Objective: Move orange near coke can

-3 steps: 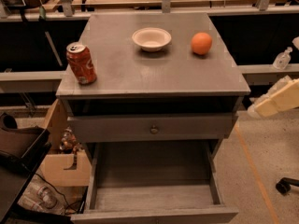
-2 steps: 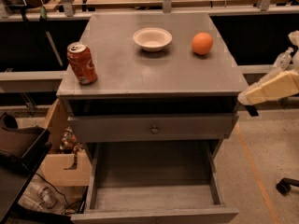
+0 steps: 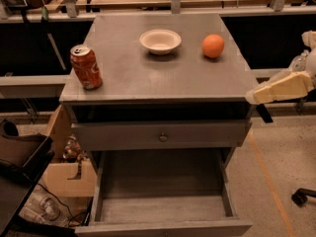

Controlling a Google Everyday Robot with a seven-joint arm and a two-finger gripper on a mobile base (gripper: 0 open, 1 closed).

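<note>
The orange (image 3: 213,46) sits at the far right of the grey cabinet top (image 3: 158,78). The coke can (image 3: 86,66), red-orange with a silver top, stands upright at the left front corner. My gripper (image 3: 259,100) is at the right edge of the view, just off the cabinet's right front corner, well above the top's height and well short of the orange. It holds nothing.
A white bowl (image 3: 160,41) stands between the can and the orange, near the back. The bottom drawer (image 3: 163,201) is pulled open and empty. A cardboard box (image 3: 64,174) and clutter lie on the floor at left. A chair base (image 3: 301,196) is at right.
My gripper has moved left, from the right edge towards the cabinet's right front corner. The orange, the bowl and the can have not moved.
</note>
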